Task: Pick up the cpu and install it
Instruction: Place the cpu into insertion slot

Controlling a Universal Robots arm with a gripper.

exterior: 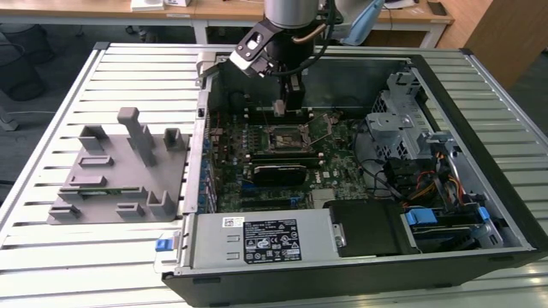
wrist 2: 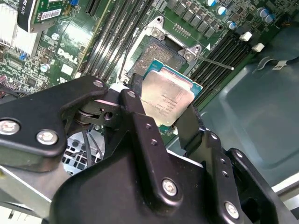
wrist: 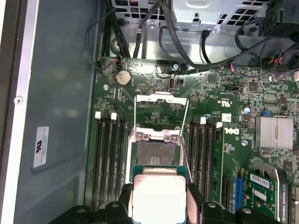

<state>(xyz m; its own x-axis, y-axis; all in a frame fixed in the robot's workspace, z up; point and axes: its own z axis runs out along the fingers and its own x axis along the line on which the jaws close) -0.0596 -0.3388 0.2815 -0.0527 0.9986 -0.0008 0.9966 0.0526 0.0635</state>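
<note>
Item: small flat square cpu [wrist 2: 167, 95] with a silvery metal top and a thin green rim. It is pinched at two opposite edges by the jaws of the black gripper [wrist 2: 161, 106], which are closed against the chip. Position: it is held above the green motherboard [wrist: 219, 154] and sits tilted in the second wrist view. It lies just beside the open black square socket [wrist: 154, 154], its edge overlapping the socket's metal surround in both wrist views, and is not seated. Socket: bare, with its silvery metal retaining frame [wrist: 161, 108] folded open beyond it and a thin wire lever [wrist 2: 212, 62] standing out to one side. Adjacent fittings: long black memory slots [wrist: 108, 154] flank the socket on both sides. A round silver coin cell [wrist: 123, 77] and a silver finned heatsink [wrist: 274, 132] sit farther off on the board. Enclosure: an open black computer case [exterior: 505, 212] lies flat on a pale slatted metal tabletop [exterior: 68, 276], and the gripper [exterior: 289, 106] reaches down into it. Other: a grey plastic fixture block [exterior: 111, 179] stands on the tabletop at the exterior view's left of the case, well apart from the gripper.
</note>
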